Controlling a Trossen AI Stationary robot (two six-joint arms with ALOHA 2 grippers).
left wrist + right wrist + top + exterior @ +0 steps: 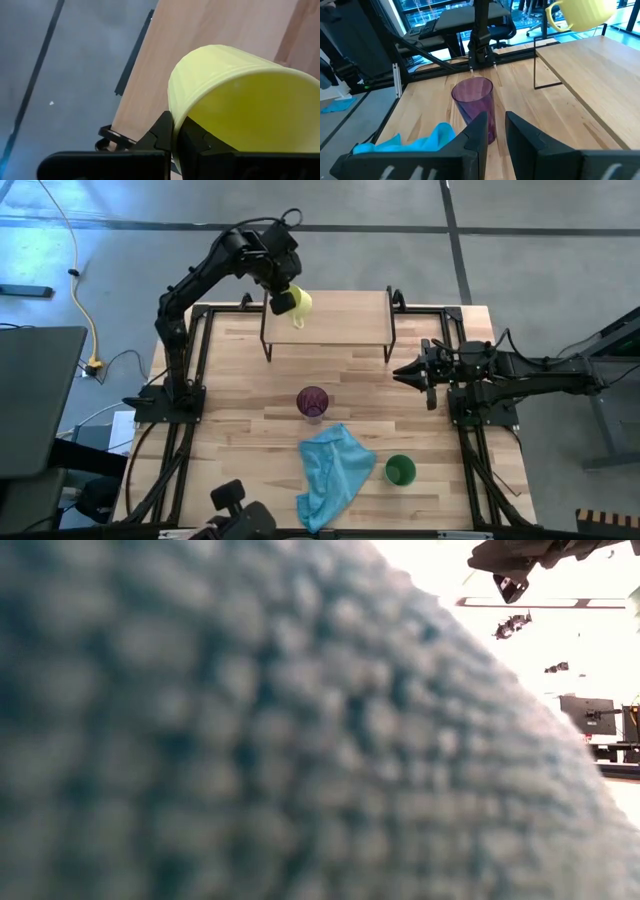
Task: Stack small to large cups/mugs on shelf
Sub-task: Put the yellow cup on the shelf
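Note:
My left gripper [284, 302] is shut on the yellow-green mug [300, 303], held in the air over the left end of the shelf [340, 320]; the right wrist view shows the mug [582, 12] clear above the shelf top [590, 55]. The translucent purple cup [312, 402] stands upright on its base on the tabletop in front of the shelf. The green cup [400, 470] stands near the front, mouth up. My right gripper [405, 370] hovers at the table's right side, slightly open and empty, pointing at the purple cup [475, 105]. My left gripper pinches the mug's rim wall [175, 120], one finger [160, 132] outside and one finger [195, 137] inside the mouth. The mug is lifted clear above the shelf and tilted, its handle [552, 15] pointing toward the table's near side.
A light blue cloth [335, 470] lies crumpled on the tabletop between the purple and green cups, and it fills nearly the whole low view [250, 740]. Black frame rails [200, 380] run along the table's left and right sides.

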